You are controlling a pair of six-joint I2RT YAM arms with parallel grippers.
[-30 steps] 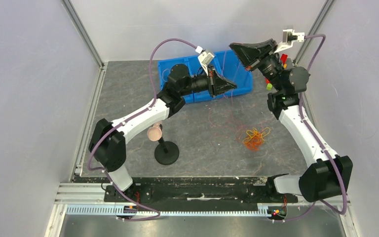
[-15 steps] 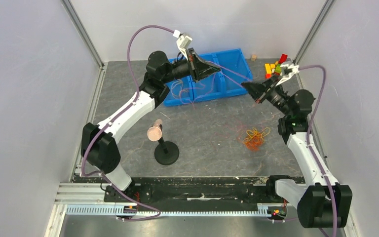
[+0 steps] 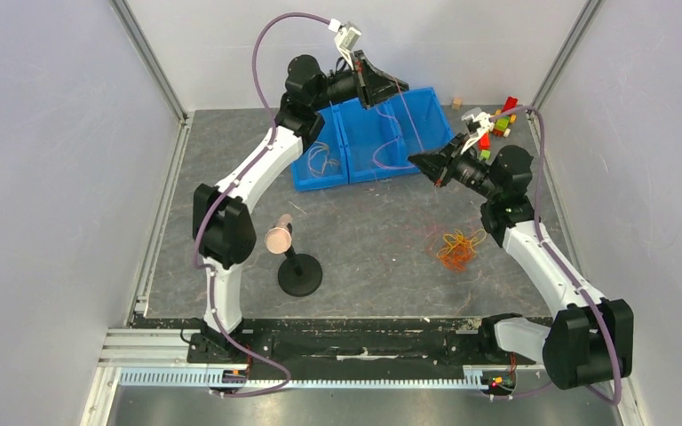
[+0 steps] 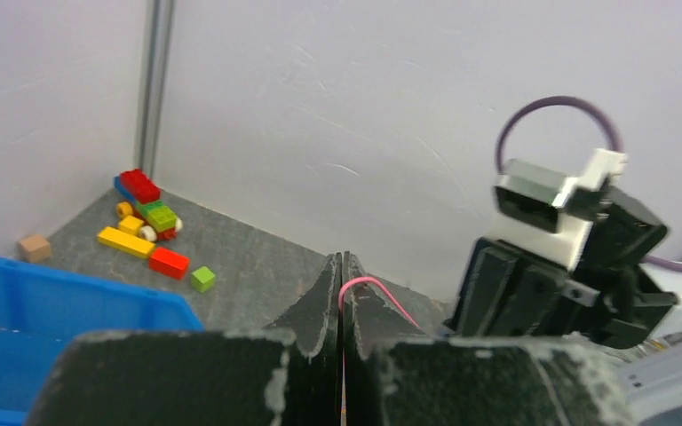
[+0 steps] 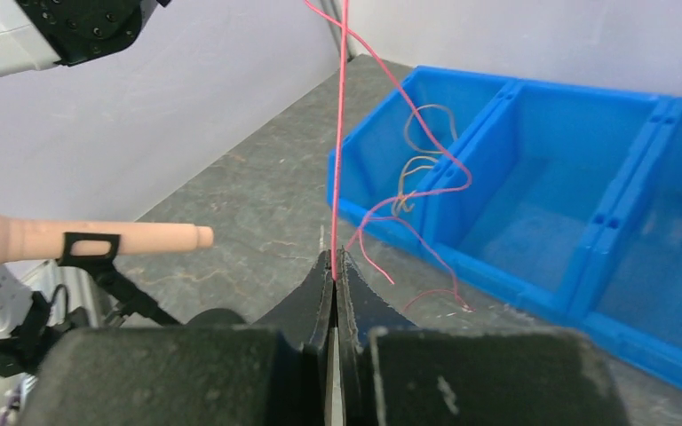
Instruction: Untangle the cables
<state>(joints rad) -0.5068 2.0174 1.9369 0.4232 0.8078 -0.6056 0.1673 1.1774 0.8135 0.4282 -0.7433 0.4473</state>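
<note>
- Over the blue bin (image 3: 337, 180), strung through the air between the two arms: a pink wire (image 5: 338, 160), pulled straight, with loose tails drooping toward the compartments.
- On the tabletop (image 3: 364, 231) near the right arm, well apart from that wire: an orange tangle (image 3: 458, 248), knotted and unheld.
- In the bin's left compartment: one more thin strand (image 3: 321, 160), lying loose.
- Clenched on the pink wire at either end: left fingers (image 3: 375, 82) high by the back wall, right fingers (image 3: 428, 163) lower, just in front of the bin.
- Judged to be the drawing-out step: one wire lifted clear and stretched for sorting. Probably early to midway, going by the knot on the tabletop.
- Next, most likely: let go of the wire with the left gripper in the air and grip it anew, the right keeping hold. Calls for slackening one end first and keeping the tails off the bin wall.
- Only from the left wrist: the pink wire (image 4: 368, 286) as a short loop poking past pinched tips, and coloured blocks (image 4: 146, 222) in the far corner.
- Only from the right wrist: the wire rising straight from the tips, a second pink run crossing it, a wooden peg (image 5: 142, 237) at the left.
- Only from overhead: the orange tangle and the spread of both arms.
</note>
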